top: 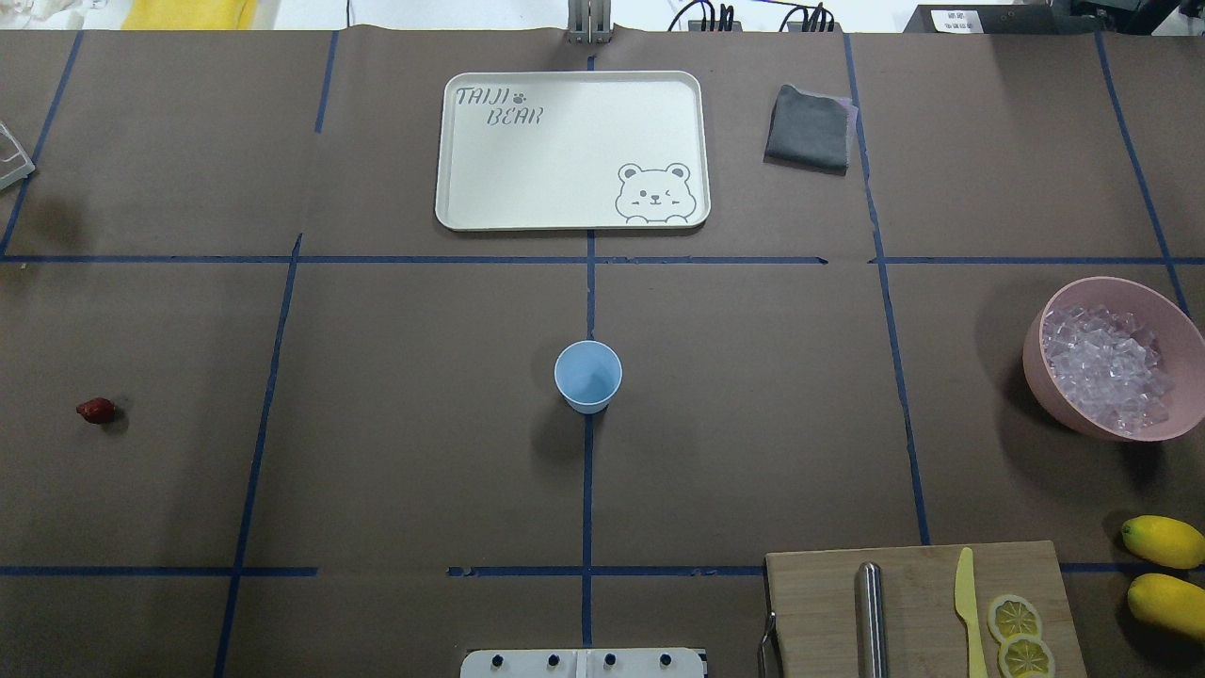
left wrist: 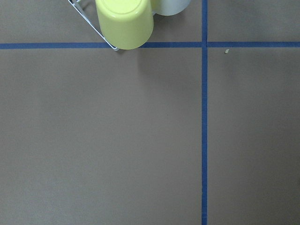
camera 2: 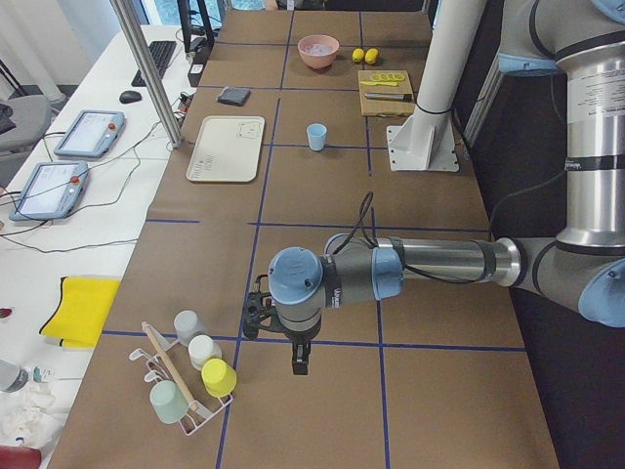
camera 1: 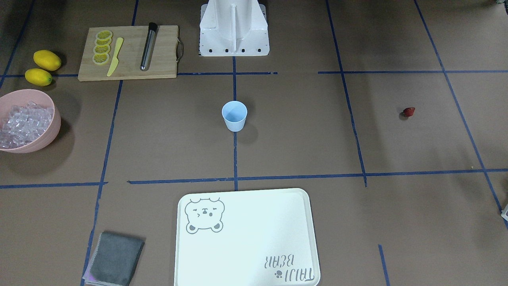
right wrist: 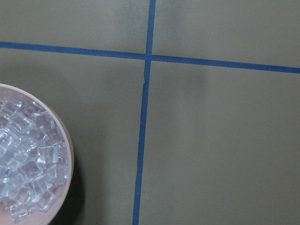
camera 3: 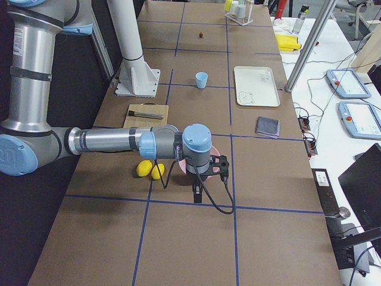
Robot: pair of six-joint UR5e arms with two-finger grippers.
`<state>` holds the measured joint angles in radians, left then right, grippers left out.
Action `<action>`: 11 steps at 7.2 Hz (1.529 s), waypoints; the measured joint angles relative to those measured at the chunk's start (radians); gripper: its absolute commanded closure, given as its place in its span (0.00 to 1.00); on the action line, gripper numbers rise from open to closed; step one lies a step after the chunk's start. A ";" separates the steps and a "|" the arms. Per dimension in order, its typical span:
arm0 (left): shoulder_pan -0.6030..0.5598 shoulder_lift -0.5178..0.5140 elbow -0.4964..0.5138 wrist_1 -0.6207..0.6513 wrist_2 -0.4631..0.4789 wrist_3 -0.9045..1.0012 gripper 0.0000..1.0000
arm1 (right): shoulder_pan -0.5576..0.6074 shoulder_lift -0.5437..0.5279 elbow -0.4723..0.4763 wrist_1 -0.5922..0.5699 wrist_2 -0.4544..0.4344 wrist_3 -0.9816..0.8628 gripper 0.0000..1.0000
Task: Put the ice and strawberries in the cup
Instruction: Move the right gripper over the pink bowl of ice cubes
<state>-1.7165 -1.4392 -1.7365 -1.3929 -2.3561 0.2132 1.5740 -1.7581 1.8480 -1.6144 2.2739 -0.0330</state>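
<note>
The light blue cup point(camera 1: 234, 115) stands upright and empty at the table's middle, also in the overhead view point(top: 588, 376). One dark red strawberry point(top: 96, 410) lies alone on the robot's left side. The clear ice cubes point(top: 1106, 367) fill a pink bowl point(top: 1045, 395) on the robot's right side, and show in the right wrist view point(right wrist: 26, 159). My left gripper point(camera 2: 299, 363) hangs over the table's far left end, far from the cup. My right gripper point(camera 3: 197, 193) hangs just past the pink bowl. Both show only in side views, so I cannot tell whether they are open or shut.
A wooden cutting board point(camera 1: 127, 59) holds several lemon slices, a yellow knife point(camera 1: 115, 57) and a metal rod point(camera 1: 148, 47). Two lemons point(camera 1: 43, 66) lie beside it. A white tray point(camera 1: 246, 238) and a grey cloth point(camera 1: 115, 258) lie on the operators' side. A cup rack point(camera 2: 190, 376) stands near the left gripper.
</note>
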 measured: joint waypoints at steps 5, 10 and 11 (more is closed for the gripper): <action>0.001 0.001 0.000 -0.002 -0.004 0.001 0.00 | -0.046 0.029 -0.002 0.038 -0.001 0.008 0.00; 0.002 0.002 0.001 0.001 -0.005 0.000 0.00 | -0.177 0.089 0.033 0.063 0.029 0.096 0.00; 0.002 0.003 0.000 0.001 -0.005 0.000 0.00 | -0.219 0.102 0.052 0.065 0.037 0.184 0.00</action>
<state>-1.7150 -1.4363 -1.7361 -1.3914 -2.3608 0.2132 1.3550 -1.6562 1.9000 -1.5495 2.3108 0.1508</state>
